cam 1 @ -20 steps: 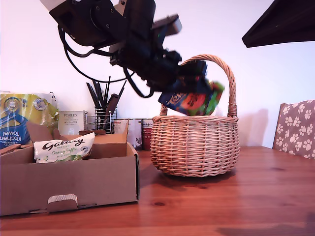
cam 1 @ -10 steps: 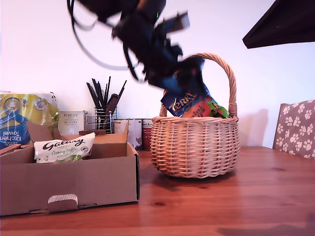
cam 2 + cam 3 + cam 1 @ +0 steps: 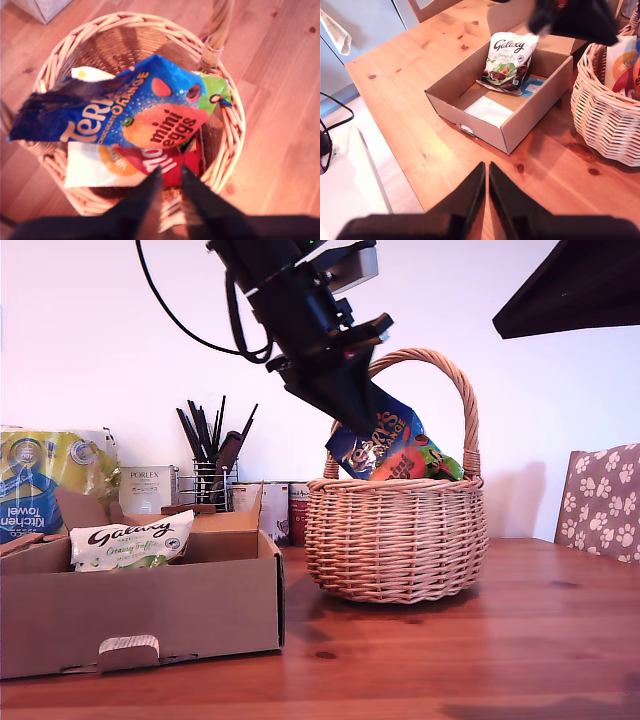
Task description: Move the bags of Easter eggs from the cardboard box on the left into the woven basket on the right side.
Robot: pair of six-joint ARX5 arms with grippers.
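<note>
My first gripper (image 3: 372,420) hangs over the woven basket (image 3: 396,538), jaws slightly parted and off the blue Terry's bag (image 3: 127,110), which lies on the other pouches inside. My second gripper (image 3: 486,175) (well above the table (image 3: 410,95)) has its jaws pressed together, empty. The Galaxy bag (image 3: 508,61) leans in the cardboard box (image 3: 530,107).

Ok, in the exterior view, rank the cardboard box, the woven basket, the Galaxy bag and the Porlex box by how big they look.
Largest to smallest, as seen:
1. cardboard box, though it sits nearer the camera, so its lead over the basket is unsure
2. woven basket
3. Galaxy bag
4. Porlex box, farther back and partly hidden
</note>
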